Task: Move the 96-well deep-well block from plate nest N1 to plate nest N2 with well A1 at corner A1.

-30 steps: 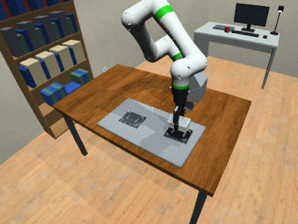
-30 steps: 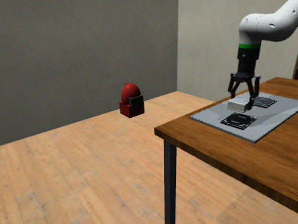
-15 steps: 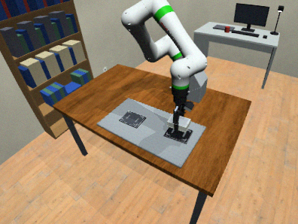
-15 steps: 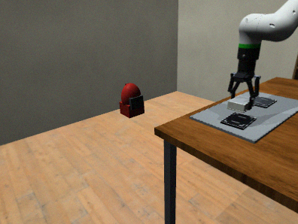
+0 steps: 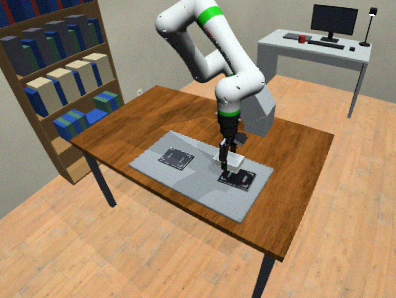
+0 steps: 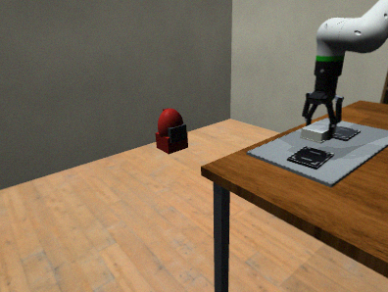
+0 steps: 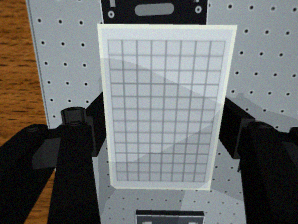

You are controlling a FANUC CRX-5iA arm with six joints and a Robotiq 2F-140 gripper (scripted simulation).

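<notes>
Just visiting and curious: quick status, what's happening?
Tool shut on deep-well block. Block lifted, still partly over one nest. Nothing in the way.

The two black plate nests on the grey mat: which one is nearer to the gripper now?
The nest on the right in the top view. The gripper, shut on the white block, hangs partly over it. The other nest lies apart, nothing on it.

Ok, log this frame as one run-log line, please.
phase: transfer | pincer: shut on deep-well block | block: lifted, off both nests | nest nearest arm base: vacant | far nest: vacant
</notes>
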